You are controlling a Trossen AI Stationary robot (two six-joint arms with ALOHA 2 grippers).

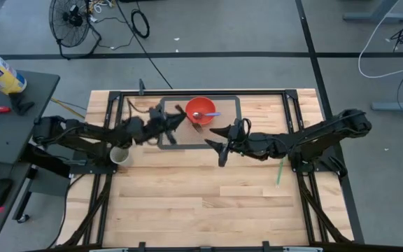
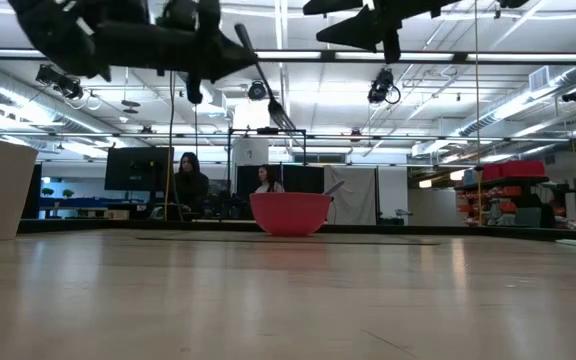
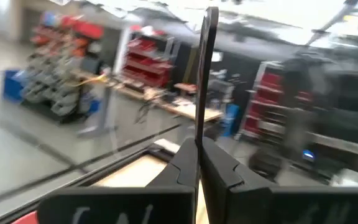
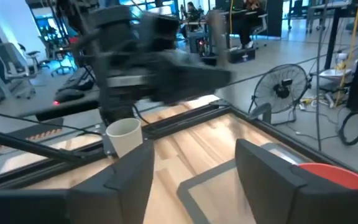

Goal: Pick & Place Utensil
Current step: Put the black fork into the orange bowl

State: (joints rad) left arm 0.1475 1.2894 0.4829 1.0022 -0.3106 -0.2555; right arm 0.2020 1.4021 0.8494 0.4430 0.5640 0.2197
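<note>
My left gripper [image 1: 177, 120] hangs high over the dark-rimmed tray [image 1: 238, 105], shut on a thin black utensil [image 3: 204, 68]. In the low view the utensil [image 2: 266, 85] slants down past the fingers, above the red bowl [image 1: 196, 105]. The bowl [image 2: 290, 213] stands on the tray with a purple spoon [image 1: 208, 114] lying in it. My right gripper [image 1: 219, 143] hovers open just right of the bowl, high above the table, with nothing between its fingers [image 4: 132, 180]. My left gripper pinches the black utensil's thin stem [image 3: 199, 134] between its two shut fingers. The stem runs across the fingertips and sticks out above and below them. The utensil is lifted clear of table and bowl, its tined end [image 2: 282, 115] tilted downward.
A white cup [image 1: 119, 155] stands on the wooden table under the left arm. A green utensil [image 1: 280, 171] lies on the table at the right, beside the right arm. Metal frame rails [image 1: 117, 105] run along both sides. People sit in the room beyond.
</note>
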